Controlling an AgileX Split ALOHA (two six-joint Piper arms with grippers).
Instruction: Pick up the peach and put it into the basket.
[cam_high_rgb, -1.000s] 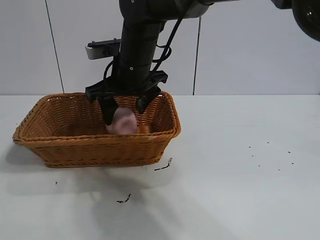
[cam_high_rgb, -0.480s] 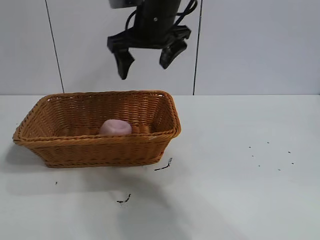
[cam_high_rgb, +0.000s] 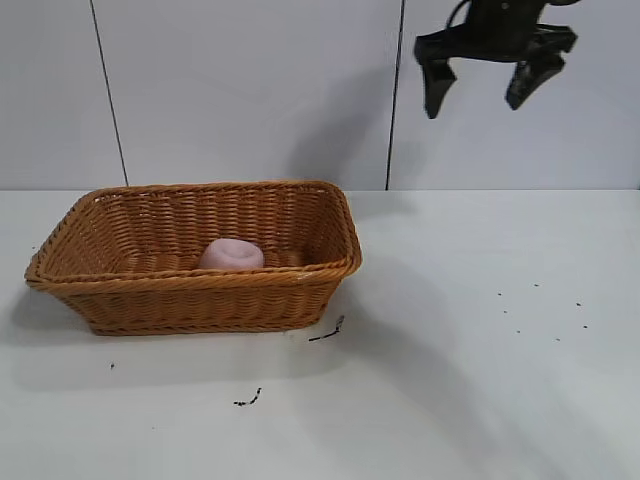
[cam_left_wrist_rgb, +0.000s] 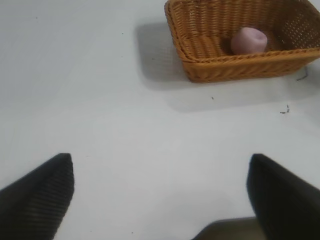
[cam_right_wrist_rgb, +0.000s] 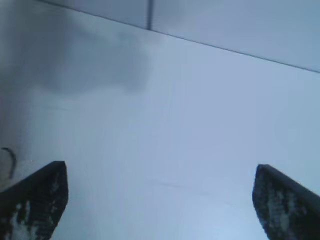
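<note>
orange-brown wicker: one basket (cam_high_rgb: 195, 262) sits at the left of the frame, and one pale pink peach (cam_high_rgb: 230, 254) lies inside it near the front wall. two grippers show, the right gripper (cam_high_rgb: 481, 88) high in the upper right with its jaws spread wide and empty, the left gripper (cam_left_wrist_rgb: 160, 192) gaping wide over bare table, holding nothing. the white table (cam_high_rgb: 480, 360) carries a few dark specks, with pale wall panels (cam_high_rgb: 250, 90) behind.

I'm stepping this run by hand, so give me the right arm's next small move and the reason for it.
Probably just park the right gripper off to the side. The peach already lies in the basket, and that gripper hangs open and empty, high above the table, well clear of the basket. Nothing seems left to pick up.
</note>
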